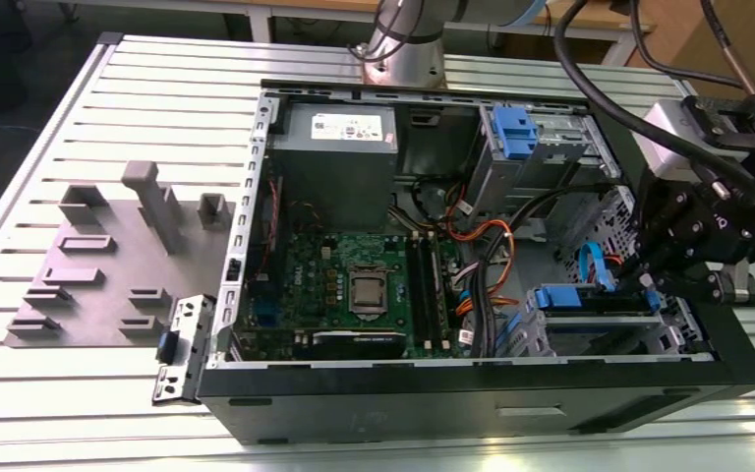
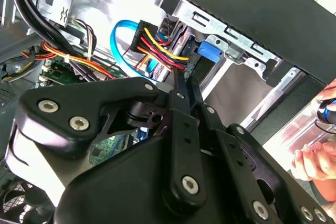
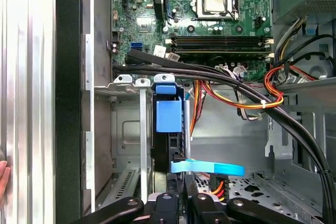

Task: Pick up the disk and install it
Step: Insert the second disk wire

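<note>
The exterior view stood high and off the arm, looking down at an angle across the slatted bench onto the open computer case, far enough back to take in the whole chassis and the arm at that view's right. The first wrist view sat close inside the case, facing along the drive bay toward the motherboard, with the claw at the frame's edge. The second wrist view rode behind the claw's black linkage, very near, facing the case's black wall; a person's hand showed beyond it. Both wrist views shared the blue carrier tab and the red-and-yellow wiring; the exterior view also held the motherboard.
</note>
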`<state>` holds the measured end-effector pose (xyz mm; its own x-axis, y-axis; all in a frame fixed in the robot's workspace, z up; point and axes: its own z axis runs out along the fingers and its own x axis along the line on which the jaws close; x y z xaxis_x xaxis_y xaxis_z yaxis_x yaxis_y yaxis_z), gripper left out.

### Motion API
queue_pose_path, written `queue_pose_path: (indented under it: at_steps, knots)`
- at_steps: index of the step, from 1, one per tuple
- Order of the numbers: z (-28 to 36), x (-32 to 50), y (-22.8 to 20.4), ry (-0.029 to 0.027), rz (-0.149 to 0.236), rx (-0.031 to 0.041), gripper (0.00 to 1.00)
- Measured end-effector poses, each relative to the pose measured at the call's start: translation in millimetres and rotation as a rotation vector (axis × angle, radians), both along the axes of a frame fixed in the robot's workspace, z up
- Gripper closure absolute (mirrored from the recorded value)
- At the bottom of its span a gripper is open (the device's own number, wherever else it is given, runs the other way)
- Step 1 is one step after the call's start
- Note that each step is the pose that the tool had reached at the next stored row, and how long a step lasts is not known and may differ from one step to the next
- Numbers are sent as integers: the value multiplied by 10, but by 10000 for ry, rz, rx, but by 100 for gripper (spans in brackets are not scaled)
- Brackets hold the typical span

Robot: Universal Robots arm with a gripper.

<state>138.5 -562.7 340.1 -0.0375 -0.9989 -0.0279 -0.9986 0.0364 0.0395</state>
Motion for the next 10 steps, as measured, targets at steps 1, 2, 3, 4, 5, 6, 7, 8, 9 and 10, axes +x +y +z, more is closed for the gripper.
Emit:
queue_pose_path:
  at_steps: [1, 2, 3, 4, 5, 6, 7, 8, 9, 10]
  knots:
    - [0, 0, -1, 0, 0, -1, 84]
    - [-1, 0, -4, 0, 0, 0, 84]
    - [-1, 0, -8, 0, 0, 1, 84]
    - [0, 0, -13, 0, 0, 0, 84]
    - [0, 0, -18, 0, 0, -2, 84]
    - [0, 0, -19, 0, 1, -4, 84]
    - [0, 0, -20, 0, 0, -7, 84]
    - [0, 0, -20, 0, 1, -9, 84]
    - [1, 0, -20, 0, 0, -10, 84]
    - [1, 0, -21, 0, 0, -10, 84]
